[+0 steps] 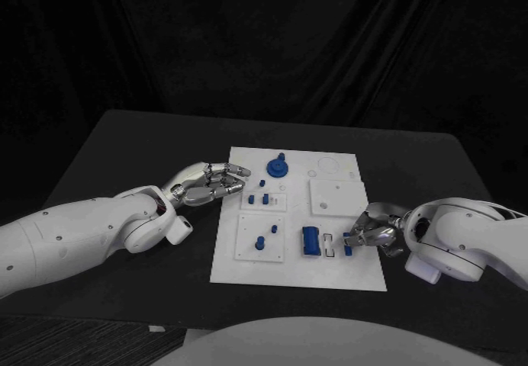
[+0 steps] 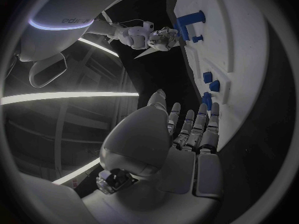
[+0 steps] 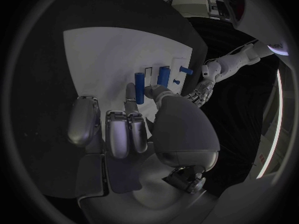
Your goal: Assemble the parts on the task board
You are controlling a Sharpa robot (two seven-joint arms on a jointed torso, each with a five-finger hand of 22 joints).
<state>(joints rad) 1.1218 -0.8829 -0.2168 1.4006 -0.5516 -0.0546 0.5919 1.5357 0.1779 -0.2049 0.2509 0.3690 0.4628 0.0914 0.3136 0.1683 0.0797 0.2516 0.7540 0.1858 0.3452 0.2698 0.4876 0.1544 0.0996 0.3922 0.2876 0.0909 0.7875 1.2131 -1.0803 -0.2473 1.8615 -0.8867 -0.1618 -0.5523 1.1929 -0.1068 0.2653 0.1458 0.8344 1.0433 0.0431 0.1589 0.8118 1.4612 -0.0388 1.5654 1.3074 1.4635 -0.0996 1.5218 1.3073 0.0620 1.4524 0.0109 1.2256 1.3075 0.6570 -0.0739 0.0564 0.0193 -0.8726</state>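
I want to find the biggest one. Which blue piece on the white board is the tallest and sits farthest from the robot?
The round blue part with a knob on top, at the task board's far end near the left hand. The other blue pieces are smaller pegs and bars lying nearer the robot.

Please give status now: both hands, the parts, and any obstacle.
Left hand empty at task board left edge. Right hand pinches small blue part at right edge. No obstacle seen.

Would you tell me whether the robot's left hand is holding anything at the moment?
Empty, it seems. The left hand hovers at the task board edge with fingers extended side by side, nothing between them.
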